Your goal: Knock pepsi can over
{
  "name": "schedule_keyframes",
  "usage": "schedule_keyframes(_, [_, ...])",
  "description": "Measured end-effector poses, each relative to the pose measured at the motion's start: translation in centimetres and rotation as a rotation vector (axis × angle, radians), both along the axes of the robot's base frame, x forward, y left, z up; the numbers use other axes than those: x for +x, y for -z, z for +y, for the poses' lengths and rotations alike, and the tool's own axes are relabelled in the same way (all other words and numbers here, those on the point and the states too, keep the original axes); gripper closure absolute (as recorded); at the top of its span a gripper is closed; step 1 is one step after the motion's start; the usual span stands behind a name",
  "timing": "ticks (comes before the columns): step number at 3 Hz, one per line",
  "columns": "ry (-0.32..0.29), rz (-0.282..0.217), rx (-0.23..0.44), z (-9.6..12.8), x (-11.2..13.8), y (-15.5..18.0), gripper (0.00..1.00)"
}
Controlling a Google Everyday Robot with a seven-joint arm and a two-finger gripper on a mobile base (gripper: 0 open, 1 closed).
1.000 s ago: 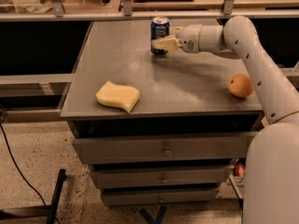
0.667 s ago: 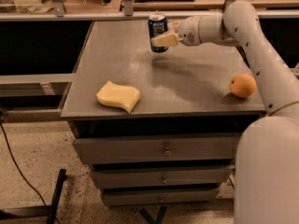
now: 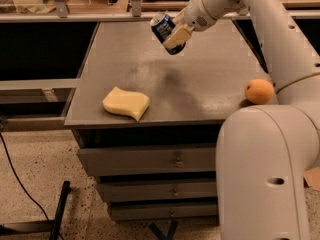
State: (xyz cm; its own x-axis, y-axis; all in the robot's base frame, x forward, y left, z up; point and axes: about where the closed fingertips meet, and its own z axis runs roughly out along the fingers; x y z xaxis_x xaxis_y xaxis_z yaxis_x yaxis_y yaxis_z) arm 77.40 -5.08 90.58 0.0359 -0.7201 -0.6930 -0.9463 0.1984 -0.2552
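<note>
The pepsi can (image 3: 163, 28) is dark blue with a silver top rim. It is tilted, its top leaning to the upper left, over the far middle of the grey table (image 3: 210, 84). My gripper (image 3: 176, 35) reaches in from the upper right and lies against the can's right side, partly covering it. The can's base no longer touches the table.
A yellow sponge (image 3: 126, 103) lies near the table's front left edge. An orange (image 3: 259, 91) sits near the right edge, close to my arm (image 3: 280, 29). Drawers (image 3: 150, 159) are below the tabletop. A black cable (image 3: 15, 174) runs over the floor at the left.
The can stood upright with my gripper beside it; now it leans to the left with my gripper against it. The arm has swung over.
</note>
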Motion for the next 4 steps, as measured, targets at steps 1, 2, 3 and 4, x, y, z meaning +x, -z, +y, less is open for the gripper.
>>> schedule_keyframes(1, [-0.045, -0.002, -0.228, -0.9, -1.5, -0.1, 1.00])
schedule_keyframes(2, [-0.054, -0.023, -0.408, -2.3, -2.0, -0.2, 1.00])
schedule_keyframes(3, [-0.072, -0.017, -0.495, -3.0, -2.6, 0.3, 0.84])
schedule_keyframes(4, [-0.121, 0.041, -0.537, -3.0, -3.6, 2.5, 0.59])
